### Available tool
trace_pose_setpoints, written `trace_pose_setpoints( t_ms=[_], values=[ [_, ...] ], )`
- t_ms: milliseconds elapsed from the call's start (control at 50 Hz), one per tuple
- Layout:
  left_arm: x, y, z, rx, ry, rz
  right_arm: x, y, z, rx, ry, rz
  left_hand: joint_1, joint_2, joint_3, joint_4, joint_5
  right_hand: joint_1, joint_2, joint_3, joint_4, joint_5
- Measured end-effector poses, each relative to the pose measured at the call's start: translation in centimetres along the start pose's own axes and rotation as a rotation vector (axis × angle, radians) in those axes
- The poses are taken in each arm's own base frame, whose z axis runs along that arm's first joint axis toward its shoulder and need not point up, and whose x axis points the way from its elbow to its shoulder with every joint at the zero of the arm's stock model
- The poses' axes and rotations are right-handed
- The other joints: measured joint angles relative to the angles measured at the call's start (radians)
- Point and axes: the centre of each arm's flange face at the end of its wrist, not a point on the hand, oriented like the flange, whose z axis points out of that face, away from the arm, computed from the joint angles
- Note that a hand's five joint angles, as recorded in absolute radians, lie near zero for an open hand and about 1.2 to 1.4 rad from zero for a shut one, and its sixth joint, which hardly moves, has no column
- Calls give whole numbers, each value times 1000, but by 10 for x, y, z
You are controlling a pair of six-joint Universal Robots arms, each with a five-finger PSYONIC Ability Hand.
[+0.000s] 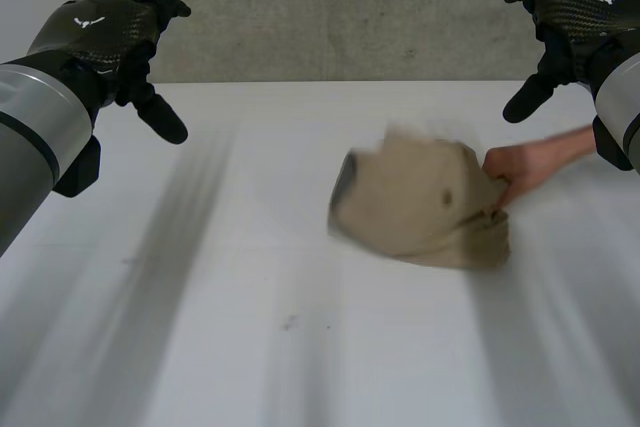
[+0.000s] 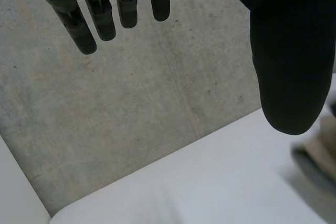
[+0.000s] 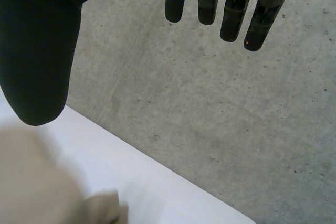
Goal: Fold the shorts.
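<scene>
Soft, even light lies on the smooth white table (image 1: 200, 347) and the rough grey concrete floor (image 1: 330, 7), bright but mild. The crumpled beige cloth shorts (image 1: 420, 207) throw a faint shadow just under their near edge, and their outline looks smeared. From my wrists, my black left hand (image 2: 283, 51) and black right hand (image 3: 37, 40) are near-silhouettes, the thumbs dark, featureless masses.

White table (image 1: 300, 347) above a grey concrete floor (image 1: 330, 7) — a person's hand (image 1: 515, 172) at the table's right side
</scene>
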Motion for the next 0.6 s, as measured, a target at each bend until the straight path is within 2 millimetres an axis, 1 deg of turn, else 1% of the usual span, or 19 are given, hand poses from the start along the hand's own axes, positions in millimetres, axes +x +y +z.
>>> trace_pose_setpoints(
  t_ms=[220, 460, 600],
  values=[
    [0, -1, -1, 23, -1, -2, -1, 2, -1, -7, -5, 1, 0, 0, 0, 0, 0, 0, 0, 0, 0, 0],
    [-2, -13, -5, 81, -7, -8, -2, 3, -2, -9, -6, 0, 0, 0, 0, 0, 0, 0, 0, 0, 0, 0],
    [-2, -13, -6, 83, -7, -8, -2, 4, -2, -9, -6, 0, 0, 0, 0, 0, 0, 0, 0, 0, 0, 0]
  ],
)
